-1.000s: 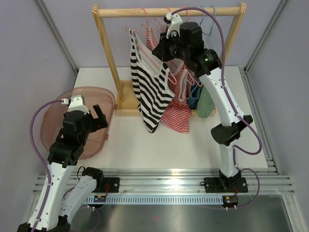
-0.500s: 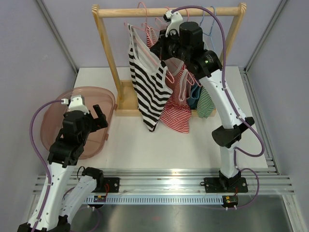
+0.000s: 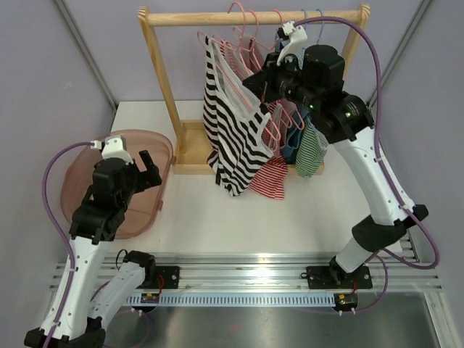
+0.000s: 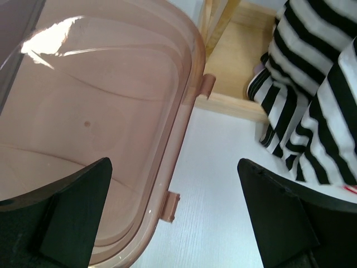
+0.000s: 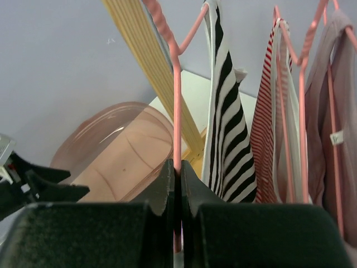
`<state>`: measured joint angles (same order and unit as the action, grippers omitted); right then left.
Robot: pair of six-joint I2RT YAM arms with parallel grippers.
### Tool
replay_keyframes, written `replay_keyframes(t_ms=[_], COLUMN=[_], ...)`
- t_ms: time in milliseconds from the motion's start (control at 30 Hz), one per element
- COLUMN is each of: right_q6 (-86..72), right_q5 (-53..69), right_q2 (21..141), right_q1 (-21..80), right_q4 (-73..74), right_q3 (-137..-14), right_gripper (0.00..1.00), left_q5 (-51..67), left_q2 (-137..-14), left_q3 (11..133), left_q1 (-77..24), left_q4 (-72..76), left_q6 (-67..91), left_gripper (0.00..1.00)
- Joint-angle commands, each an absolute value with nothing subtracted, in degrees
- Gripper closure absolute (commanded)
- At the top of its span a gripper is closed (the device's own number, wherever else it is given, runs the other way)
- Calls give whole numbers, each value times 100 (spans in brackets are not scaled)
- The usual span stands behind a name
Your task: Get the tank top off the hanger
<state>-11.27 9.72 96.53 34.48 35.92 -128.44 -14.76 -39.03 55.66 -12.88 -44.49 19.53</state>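
Note:
A black-and-white striped tank top (image 3: 233, 138) hangs on a pink hanger (image 3: 245, 32) near the wooden rack's top rail (image 3: 217, 17). My right gripper (image 3: 262, 80) is shut on the hanger's pink wire; in the right wrist view the jaws (image 5: 177, 167) pinch the wire (image 5: 176, 100), with the striped top (image 5: 228, 128) just to its right. My left gripper (image 3: 148, 168) is open and empty, high over the table beside the pink bin's rim, left of the top's hem (image 4: 312, 111). In the left wrist view the gripper (image 4: 174, 164) holds nothing.
A translucent pink bin (image 3: 80, 185) sits at the left, also in the left wrist view (image 4: 83, 111). A red-striped top (image 3: 267, 177), a green-striped top (image 3: 310, 156) and more pink hangers hang on the rack. The rack's wooden base (image 3: 190, 148) stands to the right of the bin.
My right arm has swung to the right, carrying the hanger and striped top right along the rail. My left gripper has shifted slightly and stays open.

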Motion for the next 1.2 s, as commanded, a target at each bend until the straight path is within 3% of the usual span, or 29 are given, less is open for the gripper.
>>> replay_keyframes(t_ms=[0, 200, 533, 833, 1167], right_q6=[-1406, -1757, -1837, -1942, -2074], right_q5=[1028, 1353, 1503, 1951, 2188], right_q2=[8887, 7657, 6022, 5335, 5194], right_q1=[3516, 3524, 3516, 3516, 3524], right_q4=[3181, 3348, 4517, 5334, 5291], right_q3=[-12289, -10953, -9940, -10642, -10565], right_gripper=[100, 100, 100, 100, 100], left_q5=[-1257, -1775, -3357, -3096, -2452], left_q2=[-4121, -4912, -6116, -6837, -7013], left_q3=[6257, 7355, 8358, 9324, 9334], left_q1=[-1379, -2547, -5878, -6504, -6601], left_q4=[-4245, -4359, -3078, -2171, -1661], left_q6=[2083, 2443, 1497, 739, 343], left_gripper=[1, 1, 1, 1, 2])
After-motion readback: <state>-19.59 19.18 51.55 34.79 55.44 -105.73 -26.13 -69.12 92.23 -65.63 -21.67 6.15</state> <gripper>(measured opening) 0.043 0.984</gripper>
